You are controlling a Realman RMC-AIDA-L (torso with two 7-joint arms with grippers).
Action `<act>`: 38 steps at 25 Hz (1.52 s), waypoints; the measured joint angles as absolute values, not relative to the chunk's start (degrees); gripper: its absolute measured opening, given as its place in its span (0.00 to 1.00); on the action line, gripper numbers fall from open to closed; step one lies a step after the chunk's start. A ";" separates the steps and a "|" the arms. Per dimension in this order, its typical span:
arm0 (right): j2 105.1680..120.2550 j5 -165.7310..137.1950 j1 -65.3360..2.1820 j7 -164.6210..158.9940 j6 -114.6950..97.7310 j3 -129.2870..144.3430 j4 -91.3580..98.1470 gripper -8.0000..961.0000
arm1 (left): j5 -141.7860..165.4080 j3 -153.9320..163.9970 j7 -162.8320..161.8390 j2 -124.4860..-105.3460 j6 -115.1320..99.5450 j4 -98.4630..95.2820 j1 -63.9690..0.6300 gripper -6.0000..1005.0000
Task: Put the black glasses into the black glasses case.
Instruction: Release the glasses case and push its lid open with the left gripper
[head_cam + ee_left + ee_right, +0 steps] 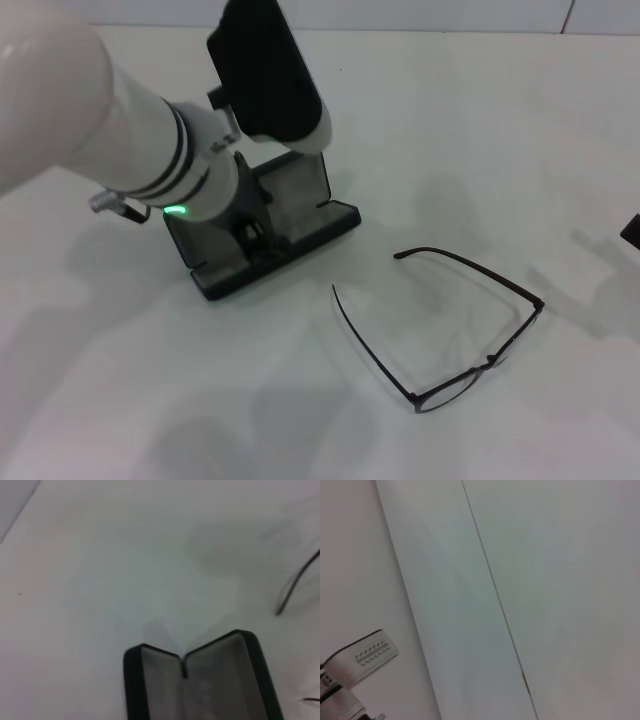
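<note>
The glasses (455,325), light, springy and fragile, lie open beside the open case (300,195); best pinched at the bridge, though neither gripper's fingers are there.

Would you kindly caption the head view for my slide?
Left gripper reaches into the open black glasses case; unfolded black glasses lie beside it on the white table.
</note>
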State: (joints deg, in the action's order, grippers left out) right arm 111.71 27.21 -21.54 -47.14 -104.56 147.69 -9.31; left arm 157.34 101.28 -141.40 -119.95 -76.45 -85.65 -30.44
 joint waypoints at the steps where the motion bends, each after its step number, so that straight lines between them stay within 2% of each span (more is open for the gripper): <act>1: 111.71 27.21 -21.53 -47.14 -104.52 147.70 -9.29 0.90 | 157.13 101.82 -141.42 -119.96 -76.75 -86.05 -30.19 0.50; 21: 111.68 27.43 -22.26 -47.17 -104.50 147.40 -9.62 0.91 | 162.27 111.40 -146.69 -119.98 -83.04 -104.53 -28.17 0.46; 26: 111.71 27.43 -22.12 -47.14 -104.33 147.39 -9.70 0.90 | 162.41 109.78 -146.20 -119.78 -82.89 -102.82 -29.29 0.45; 38: 111.71 27.42 -22.06 -47.02 -102.34 147.39 -9.36 0.90 | 162.48 106.08 -144.31 -119.74 -80.00 -85.10 -35.20 0.43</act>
State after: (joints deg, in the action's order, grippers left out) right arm 111.71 27.42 -22.06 -47.02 -102.34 147.39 -9.36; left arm 162.48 106.08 -144.31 -119.74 -80.00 -85.10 -35.20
